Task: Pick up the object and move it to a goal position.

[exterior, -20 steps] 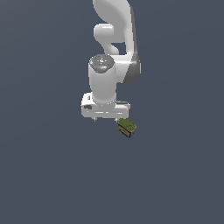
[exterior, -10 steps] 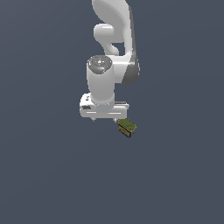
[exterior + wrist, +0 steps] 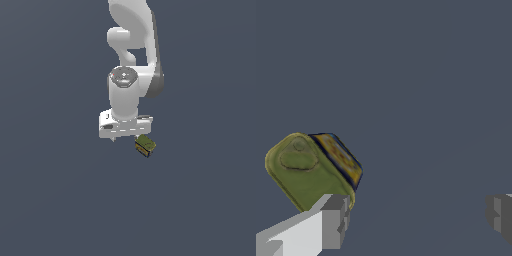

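The object (image 3: 145,144) is a small block with an olive-green top and blue and yellow printed sides, lying on the dark grey floor. In the wrist view the object (image 3: 308,170) lies just outside one finger (image 3: 331,222), not between the two. My white gripper (image 3: 125,136) hangs over the floor, just to the exterior view's left of the object. In the wrist view the gripper (image 3: 416,220) is open wide and empty, with the other finger (image 3: 500,216) far across. Whether the near finger touches the object I cannot tell.
The white arm (image 3: 134,60) rises behind the gripper toward the top of the exterior view. The floor (image 3: 200,200) is a plain dark grey surface with no other objects in view.
The arm has shifted slightly toward the exterior view's right, closer to the object. The object has not moved.
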### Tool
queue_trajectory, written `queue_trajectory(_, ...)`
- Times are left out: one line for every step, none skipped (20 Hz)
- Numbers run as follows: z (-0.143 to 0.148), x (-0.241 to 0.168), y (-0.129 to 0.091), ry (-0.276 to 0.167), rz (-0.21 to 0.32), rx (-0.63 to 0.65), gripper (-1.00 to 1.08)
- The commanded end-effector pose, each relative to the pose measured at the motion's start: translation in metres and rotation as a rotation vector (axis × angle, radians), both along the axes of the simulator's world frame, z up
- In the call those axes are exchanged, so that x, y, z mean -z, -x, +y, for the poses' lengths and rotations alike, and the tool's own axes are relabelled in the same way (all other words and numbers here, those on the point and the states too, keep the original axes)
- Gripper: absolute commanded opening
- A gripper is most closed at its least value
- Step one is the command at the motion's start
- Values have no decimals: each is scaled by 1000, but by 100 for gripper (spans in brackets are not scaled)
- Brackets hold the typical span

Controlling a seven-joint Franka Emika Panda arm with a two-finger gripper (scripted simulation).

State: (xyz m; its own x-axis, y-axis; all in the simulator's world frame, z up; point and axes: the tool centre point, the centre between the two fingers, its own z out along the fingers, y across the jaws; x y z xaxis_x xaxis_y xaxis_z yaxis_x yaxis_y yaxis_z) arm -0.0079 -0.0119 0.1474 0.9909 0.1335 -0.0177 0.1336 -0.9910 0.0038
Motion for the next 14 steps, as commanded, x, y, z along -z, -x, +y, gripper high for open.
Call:
queue_trajectory(10,4,1,0,-1,-71,100)
queue_trajectory(14,6,2,0,-1,-104,100)
queue_trajectory(19,9,3,-1,-1,-138,100)
queue_trajectory(24,11,4,-1,-2,-175,100)
queue_trajectory(29,13,5,-1,-2,-213,100)
queue_trajectory(34,15,6,-2,-3,-251,100)
queue_trajectory(39,17,7,-2,-4,-290,100)
queue_trajectory(44,20,8,-3,-4,-328,100)
queue_trajectory(49,22,9,-4,-5,-364,100)
queue_trajectory(54,24,10,-4,-6,-399,100)
queue_trajectory(59,25,12,-5,-6,-432,100)
queue_trajectory(63,27,13,-6,-7,-462,100)
queue_trajectory(67,28,14,-6,-8,-491,100)
queue_trajectory(70,30,15,-7,-9,-518,100)
